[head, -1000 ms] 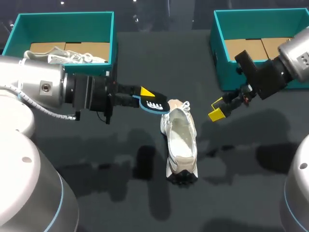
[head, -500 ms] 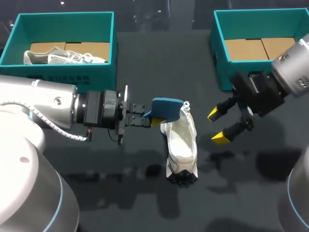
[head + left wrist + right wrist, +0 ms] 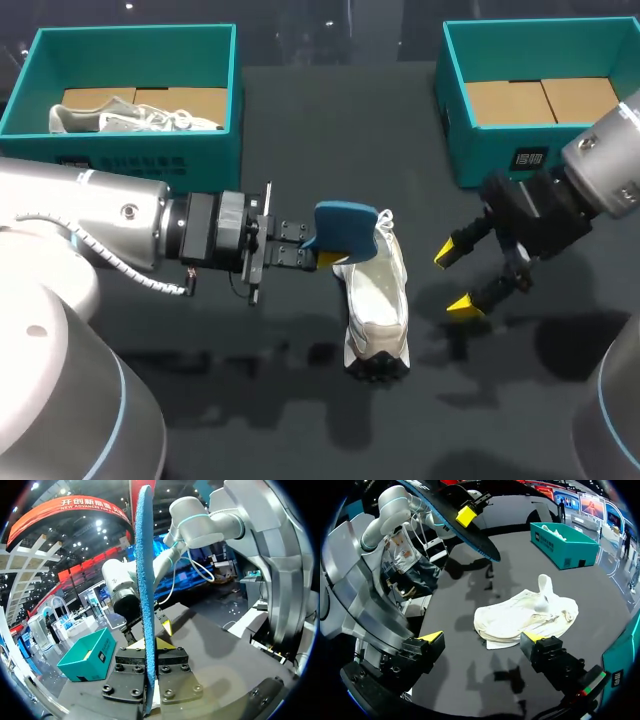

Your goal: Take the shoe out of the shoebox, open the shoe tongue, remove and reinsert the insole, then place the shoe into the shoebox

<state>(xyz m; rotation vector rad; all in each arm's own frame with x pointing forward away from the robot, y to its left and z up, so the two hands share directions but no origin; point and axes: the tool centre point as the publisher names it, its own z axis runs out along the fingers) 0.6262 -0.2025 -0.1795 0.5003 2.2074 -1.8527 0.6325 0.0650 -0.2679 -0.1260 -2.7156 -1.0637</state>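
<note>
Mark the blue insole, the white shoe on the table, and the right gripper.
blue insole [image 3: 345,228]: head view, its blue face.
white shoe [image 3: 375,292]: head view, inside its opening.
right gripper [image 3: 455,277]: head view, midway between its yellow tips.

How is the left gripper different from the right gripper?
The left gripper is shut on the blue insole, while the right gripper holds nothing. The left gripper's fingers are close together; the right gripper's are spread wide. Both have yellow tips and are near the white shoe, one on each side.
</note>
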